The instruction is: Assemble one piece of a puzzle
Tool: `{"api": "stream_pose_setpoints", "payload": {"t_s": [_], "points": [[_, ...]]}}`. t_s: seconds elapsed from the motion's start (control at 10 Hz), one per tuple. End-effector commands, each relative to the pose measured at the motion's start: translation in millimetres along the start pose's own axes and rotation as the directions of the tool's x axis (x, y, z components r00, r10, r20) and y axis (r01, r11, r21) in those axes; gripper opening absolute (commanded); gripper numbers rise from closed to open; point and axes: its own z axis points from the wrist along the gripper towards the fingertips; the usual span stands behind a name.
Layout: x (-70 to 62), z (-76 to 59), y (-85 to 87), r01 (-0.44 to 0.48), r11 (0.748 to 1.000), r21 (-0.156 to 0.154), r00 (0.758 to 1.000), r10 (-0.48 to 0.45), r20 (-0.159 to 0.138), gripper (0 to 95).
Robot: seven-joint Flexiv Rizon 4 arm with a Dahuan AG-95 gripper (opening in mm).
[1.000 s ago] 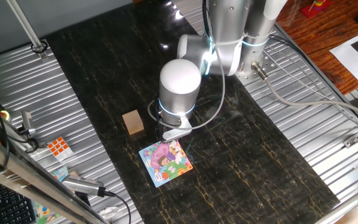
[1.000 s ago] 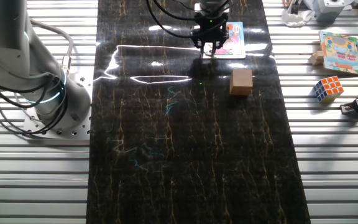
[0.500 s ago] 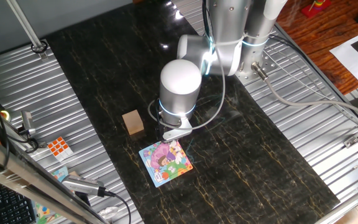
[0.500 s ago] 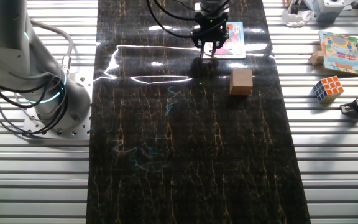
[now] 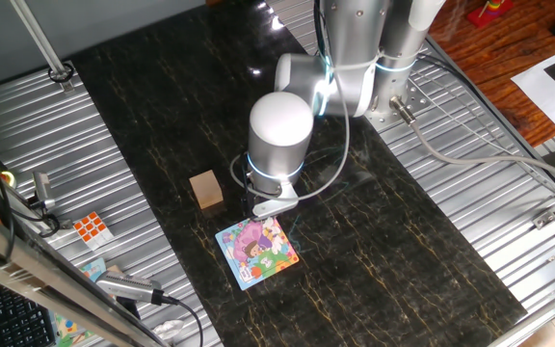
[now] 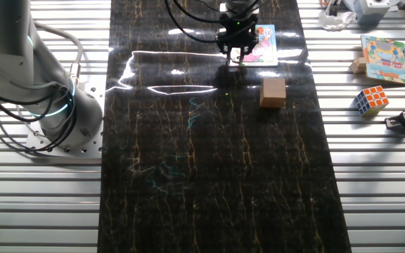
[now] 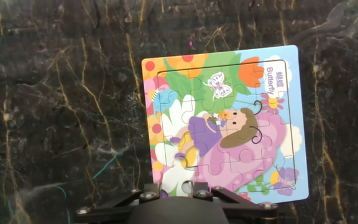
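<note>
The puzzle (image 7: 229, 124), a square cartoon picture with a blue border, lies flat on the dark table (image 5: 393, 260). It also shows in both fixed views (image 5: 258, 251) (image 6: 264, 43). My gripper (image 7: 180, 186) points straight down over the puzzle's edge nearest the arm (image 6: 236, 59); the white wrist hides it in one fixed view. Only the two finger bases show, about one piece's width apart. Between them sits a whitish bit that I take for the piece (image 7: 180, 182), level with the picture. Its edges are hidden by the fingers.
A tan wooden cube (image 5: 205, 189) (image 6: 273, 92) stands on the table a short way from the puzzle. On the metal slats beside the table are a Rubik's cube (image 6: 370, 100) (image 5: 92, 228), a second picture board (image 6: 384, 60) and cables. The arm's base (image 6: 55, 105) stands opposite.
</note>
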Motion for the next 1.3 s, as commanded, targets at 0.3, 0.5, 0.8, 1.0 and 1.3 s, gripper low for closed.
{"api": "stream_pose_setpoints", "payload": {"t_s": [0.3, 0.5, 0.8, 1.0, 1.3], "points": [[-1.3, 0.8, -0.4, 0.018, 1.000, 0.013, 1.000, -0.018, 0.007, 0.0], [-3.8, 1.9, -0.5, 0.016, 1.000, 0.016, 1.000, -0.016, 0.007, 0.0], [-4.1, 1.3, -0.2, 0.020, 1.000, 0.019, 1.000, -0.020, 0.002, 0.0], [-4.0, 1.2, -0.2, 0.024, 0.999, 0.025, 1.000, -0.024, 0.000, 0.0], [-4.0, 1.2, -0.2, 0.025, 0.999, 0.026, 1.000, -0.025, 0.001, 0.0]]}}
